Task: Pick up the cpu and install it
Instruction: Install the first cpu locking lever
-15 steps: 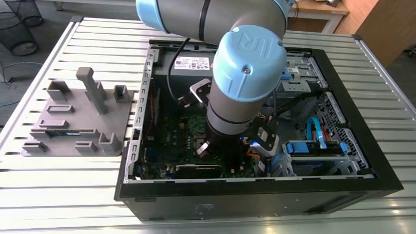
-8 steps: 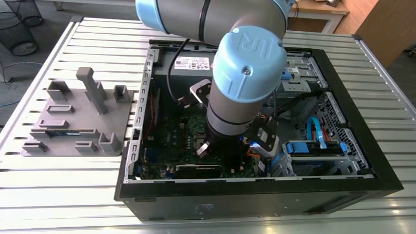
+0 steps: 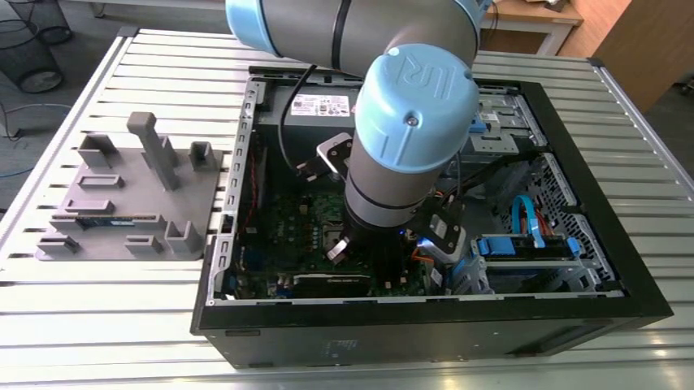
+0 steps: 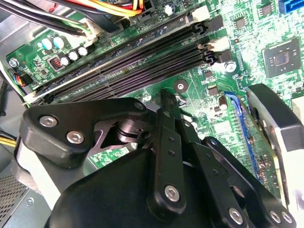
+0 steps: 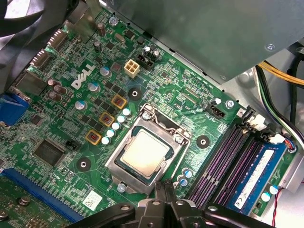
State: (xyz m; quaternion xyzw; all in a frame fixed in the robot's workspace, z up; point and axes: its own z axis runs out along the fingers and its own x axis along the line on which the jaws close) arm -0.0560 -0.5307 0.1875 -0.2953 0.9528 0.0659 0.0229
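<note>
One cpu is already sitting in its socket on the motherboard, framed by the metal retention bracket, its silvery square top facing up. In the first wrist view the tool is hanging just beside the chip, off the socket edge nearest the memory slots, with the fingertips drawn together and nothing between them. Being square, the chip is offering no long axis; its edges are running parallel to the socket frame.

The second wrist view is looking across the tool's black linkage toward empty memory slots and is not catching the socket at all. The exterior view is showing the arm reaching down into the open computer case, which is resting on the slatted surface beside a grey holder tray.
</note>
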